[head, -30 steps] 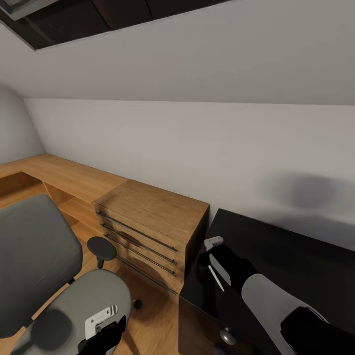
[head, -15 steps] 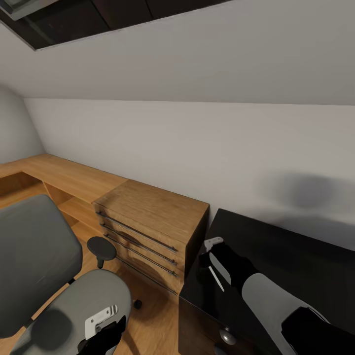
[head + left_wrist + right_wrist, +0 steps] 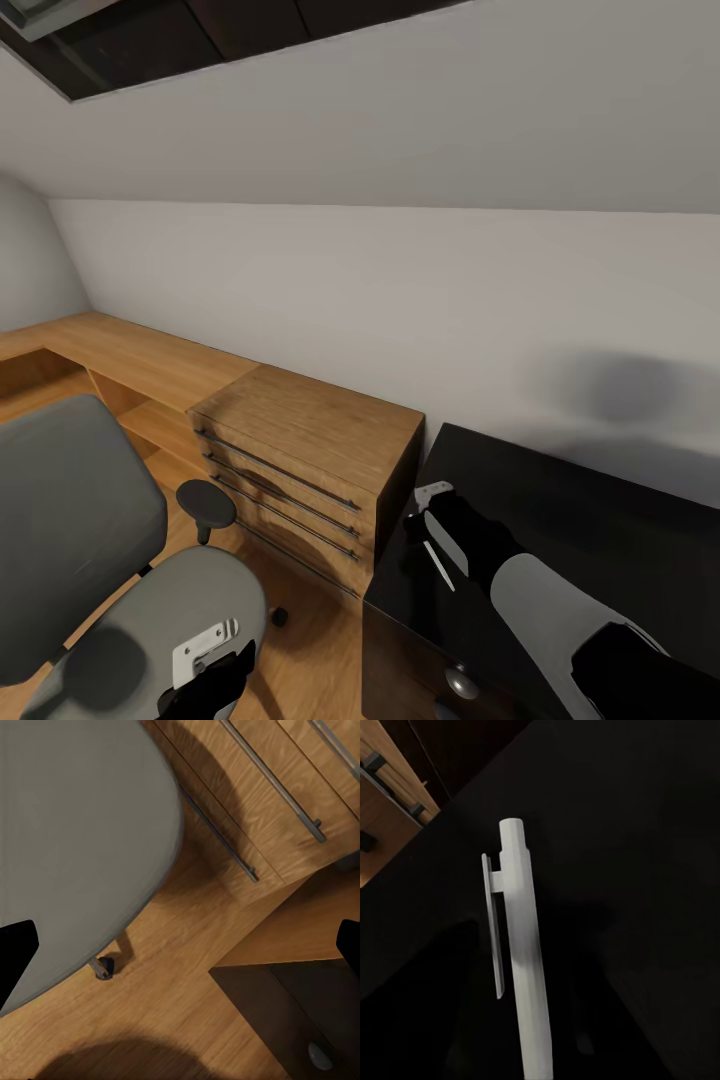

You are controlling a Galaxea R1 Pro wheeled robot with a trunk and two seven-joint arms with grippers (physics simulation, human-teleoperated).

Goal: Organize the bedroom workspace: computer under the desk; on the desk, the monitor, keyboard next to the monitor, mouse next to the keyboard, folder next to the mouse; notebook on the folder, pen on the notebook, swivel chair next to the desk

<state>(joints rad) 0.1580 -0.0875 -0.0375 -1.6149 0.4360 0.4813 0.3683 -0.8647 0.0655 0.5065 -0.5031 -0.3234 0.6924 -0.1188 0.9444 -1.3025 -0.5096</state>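
The swivel chair (image 3: 80,520) stands at the lower left, grey seat and back, its seat (image 3: 75,832) bare. My left gripper (image 3: 205,660) hovers open over the seat's front edge; its black fingertips (image 3: 15,952) stand far apart. The black desk (image 3: 600,500) fills the lower right. Over its left end my right gripper (image 3: 428,520) is shut on a white pen (image 3: 438,566). The pen (image 3: 521,945), with its clip, hangs just above the dark desk top (image 3: 645,832). The monitor, keyboard and folder are out of view.
A low oak drawer unit (image 3: 300,450) with metal bar handles (image 3: 285,787) stands between chair and desk, against the white wall. Oak shelving (image 3: 120,360) runs on to the left. A chair armrest (image 3: 205,503) and a caster (image 3: 103,967) sit close to the drawers, on wood floor.
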